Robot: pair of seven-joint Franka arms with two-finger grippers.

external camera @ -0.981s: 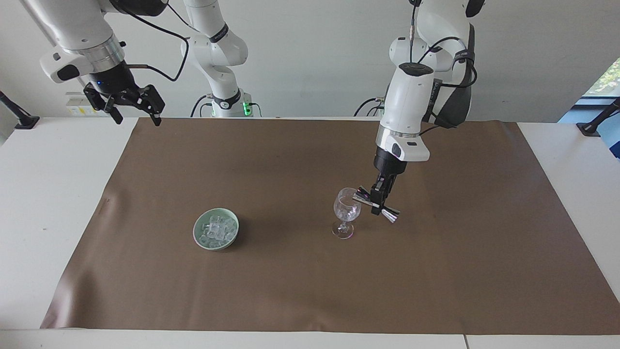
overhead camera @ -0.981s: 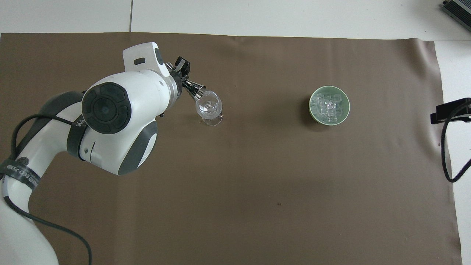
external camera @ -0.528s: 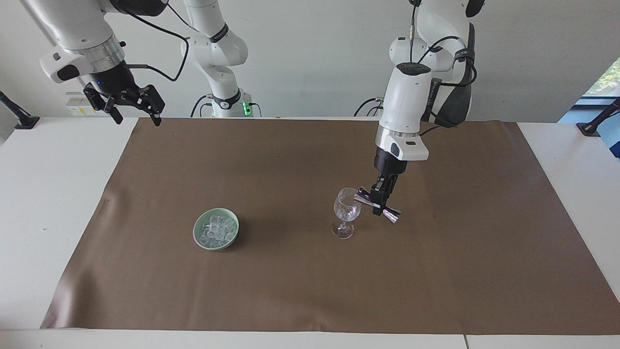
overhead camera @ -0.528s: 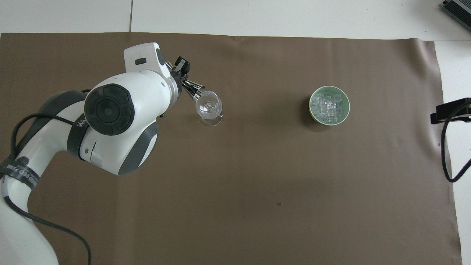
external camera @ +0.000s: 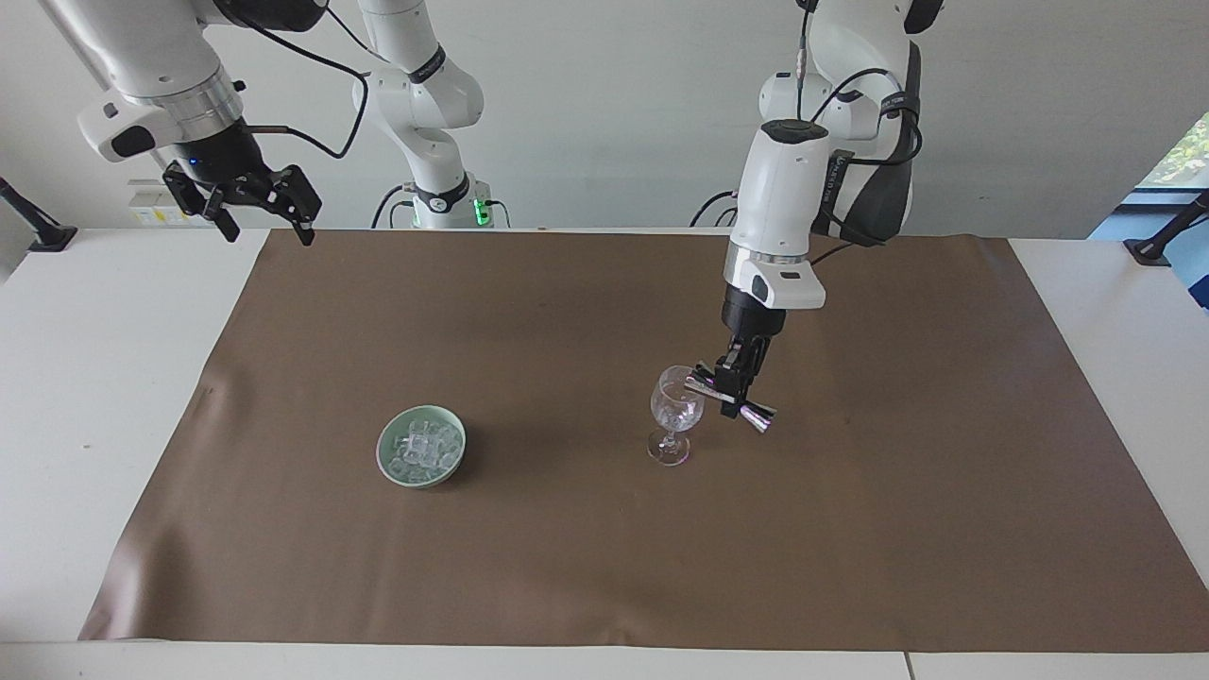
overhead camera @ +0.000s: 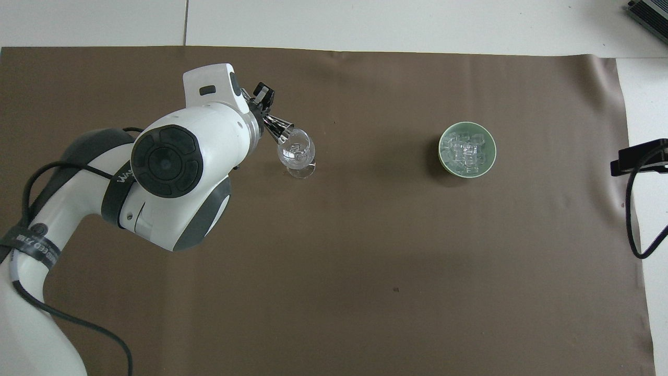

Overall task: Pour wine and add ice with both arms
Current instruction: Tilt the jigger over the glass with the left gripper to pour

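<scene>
A clear stemmed wine glass (external camera: 676,408) (overhead camera: 297,151) stands on the brown mat. My left gripper (external camera: 733,395) (overhead camera: 267,110) is shut on the waist of a silver jigger (external camera: 758,418) (overhead camera: 279,129). The jigger lies tilted, with one end at the glass's rim. Wine is out of view, since the jigger's inside is hidden. The ice (external camera: 422,444) (overhead camera: 466,151) is piled in a pale green bowl (external camera: 382,451) (overhead camera: 441,152) beside the glass, toward the right arm's end. My right gripper (external camera: 268,231) hangs open and waits over the mat's corner by its base.
The brown mat (external camera: 586,567) (overhead camera: 365,271) covers most of the white table (external camera: 85,397). Black clamp stands (external camera: 38,231) sit at both table ends near the robots. A black fitting with a cable (overhead camera: 639,156) shows at the right arm's end.
The left arm has shifted a little, and its gripper with the jigger has hardly moved. The jigger's end stays at the glass rim. The right arm has not moved.
</scene>
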